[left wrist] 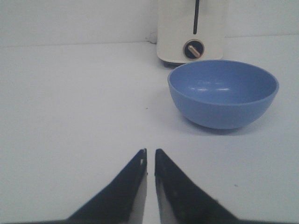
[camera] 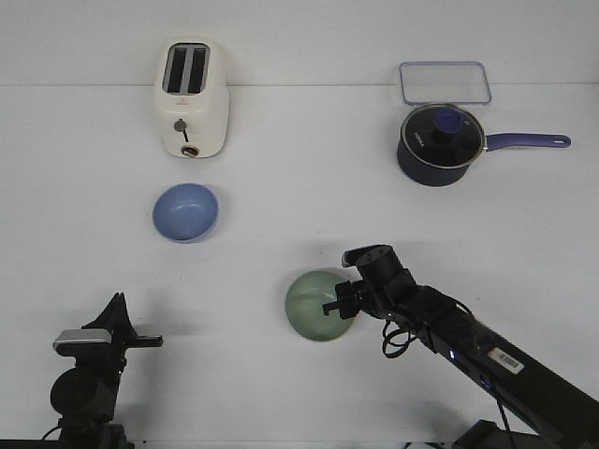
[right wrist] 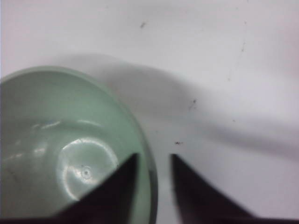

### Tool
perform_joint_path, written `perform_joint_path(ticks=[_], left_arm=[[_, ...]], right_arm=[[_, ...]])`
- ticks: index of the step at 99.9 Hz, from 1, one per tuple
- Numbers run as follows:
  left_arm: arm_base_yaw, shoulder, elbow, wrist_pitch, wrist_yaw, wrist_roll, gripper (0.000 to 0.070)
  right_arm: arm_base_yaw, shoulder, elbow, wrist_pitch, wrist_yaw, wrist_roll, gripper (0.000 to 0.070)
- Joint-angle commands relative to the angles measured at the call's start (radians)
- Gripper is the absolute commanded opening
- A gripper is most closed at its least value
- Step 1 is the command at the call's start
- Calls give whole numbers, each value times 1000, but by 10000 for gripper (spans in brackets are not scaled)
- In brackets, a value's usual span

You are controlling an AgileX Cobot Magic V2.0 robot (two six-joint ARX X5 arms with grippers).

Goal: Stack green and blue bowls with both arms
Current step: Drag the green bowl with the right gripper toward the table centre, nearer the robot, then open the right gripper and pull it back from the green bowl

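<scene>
The pale green bowl (camera: pixel 314 304) is at the front middle of the table. My right gripper (camera: pixel 337 305) straddles its right rim. In the right wrist view one finger is inside the green bowl (right wrist: pixel 56 140) and the other outside, and the gripper (right wrist: pixel 154 157) is opening at the rim. The bowl casts a wide shadow on the table and rests on it. The periwinkle blue bowl (camera: pixel 185 211) stands upright left of centre, in front of the toaster. My left gripper (camera: pixel 150 342) is shut and empty at the front left. In its wrist view (left wrist: pixel 150 153) the blue bowl (left wrist: pixel 223 93) is ahead and apart.
A cream toaster (camera: pixel 191 96) stands at the back left, just behind the blue bowl. A dark navy saucepan (camera: pixel 440 145) with a lid and long handle is at the back right, with a clear lidded box (camera: pixel 445 82) behind it.
</scene>
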Motion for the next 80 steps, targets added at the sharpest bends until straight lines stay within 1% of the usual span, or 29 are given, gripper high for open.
perform_joint_path(ticks=[1, 13, 20, 26, 34, 45, 50, 55, 63, 69, 80], left_arm=[[3, -2, -20, 14, 2, 16, 15], [3, -2, -20, 14, 2, 15, 15], [3, -2, -20, 14, 2, 16, 15], [3, -2, -20, 14, 2, 15, 15], [3, -2, -20, 14, 2, 15, 15], [3, -2, -20, 14, 2, 15, 15], [3, -2, -20, 14, 2, 15, 15], [3, -2, -20, 15, 2, 16, 15], [3, -2, -20, 20, 5, 11, 15], [3, -2, -20, 21, 8, -30, 15], [3, -2, -19, 26, 8, -172, 15]], right_arm=[[8, 13, 12, 6, 0, 11, 408], [6, -47, 12, 21, 1, -7, 408], [6, -128, 12, 25, 5, -30, 408], [11, -216, 12, 21, 23, -55, 407], [41, -354, 4, 20, 99, -99, 405], [101, -539, -41, 26, 272, -129, 404], [131, -622, -78, 37, 333, -134, 405], [160, -696, -121, 50, 359, -146, 405], [195, -797, -187, 60, 367, -151, 404], [209, -856, -230, 59, 367, -151, 404], [217, -922, -281, 57, 367, -144, 404]])
